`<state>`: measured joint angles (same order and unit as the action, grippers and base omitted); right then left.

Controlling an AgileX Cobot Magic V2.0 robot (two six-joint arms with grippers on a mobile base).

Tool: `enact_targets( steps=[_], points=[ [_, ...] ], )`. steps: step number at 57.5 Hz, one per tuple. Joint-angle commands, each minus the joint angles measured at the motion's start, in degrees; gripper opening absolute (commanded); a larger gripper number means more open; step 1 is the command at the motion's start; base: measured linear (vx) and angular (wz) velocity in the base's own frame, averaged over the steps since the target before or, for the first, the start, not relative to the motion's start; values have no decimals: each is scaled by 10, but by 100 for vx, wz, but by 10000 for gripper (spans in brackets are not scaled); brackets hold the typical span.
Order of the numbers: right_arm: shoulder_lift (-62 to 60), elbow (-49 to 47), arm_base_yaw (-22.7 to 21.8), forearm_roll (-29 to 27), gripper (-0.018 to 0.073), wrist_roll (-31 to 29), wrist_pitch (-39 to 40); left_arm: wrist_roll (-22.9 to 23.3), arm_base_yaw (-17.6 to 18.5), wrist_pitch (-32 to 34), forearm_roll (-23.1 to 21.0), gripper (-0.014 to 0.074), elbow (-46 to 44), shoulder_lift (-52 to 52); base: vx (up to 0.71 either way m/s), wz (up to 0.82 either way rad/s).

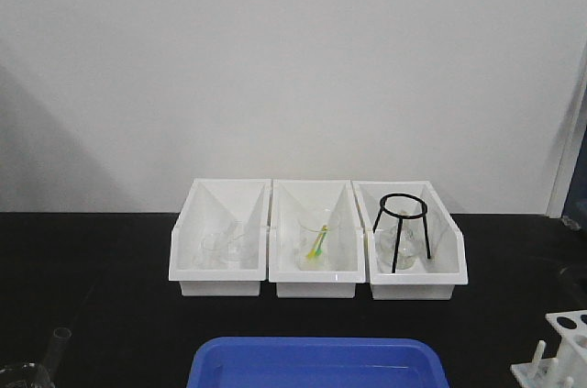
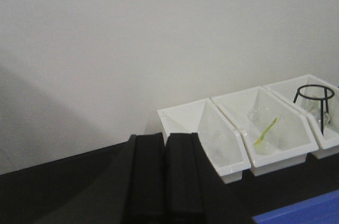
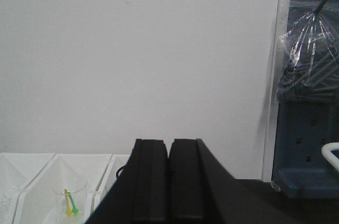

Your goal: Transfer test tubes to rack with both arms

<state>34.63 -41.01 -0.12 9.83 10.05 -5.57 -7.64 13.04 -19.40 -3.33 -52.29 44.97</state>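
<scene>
The white rack (image 1: 566, 326) shows only in part at the bottom right corner of the front view, with round holes in its top plate and upright pegs (image 1: 539, 352) beside it. At the bottom left corner a slender clear test tube (image 1: 60, 340) pokes up next to a glass rim (image 1: 18, 373). Neither arm appears in the front view. My left gripper (image 2: 164, 138) is shut, its black fingers pressed together with nothing between them, raised above the black table. In the right wrist view my right gripper (image 3: 169, 142) is likewise shut and empty.
Three white open-front bins (image 1: 209, 203) (image 1: 286, 207) (image 1: 449, 223) stand in a row against the wall, holding beakers, one with a yellow-green stick (image 1: 317, 243) and one with a black tripod stand (image 1: 404, 223). A blue tray (image 1: 312, 348) lies at the front edge. A dark blue panel (image 3: 307, 139) stands far right.
</scene>
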Motion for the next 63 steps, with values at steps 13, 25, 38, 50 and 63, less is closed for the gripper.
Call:
enact_targets(
  steps=[13,25,38,50,63],
  points=[
    [3,-21,0,2,-7,-3,44,-103,0,-21,-3,202,-21,9,0,0],
    [3,-21,0,2,-7,-3,47,-144,0,-68,-3,504,-9,15,0,0],
    [3,-21,0,2,29,-3,72,-148,0,-62,-3,638,71,55,0,0],
    [3,-21,0,2,73,-3,74,-175,0,5,-3,602,145,119,0,0],
    [3,-21,0,4,110,-5,74,-221,0,140,-3,578,163,219,0,0]
  ],
)
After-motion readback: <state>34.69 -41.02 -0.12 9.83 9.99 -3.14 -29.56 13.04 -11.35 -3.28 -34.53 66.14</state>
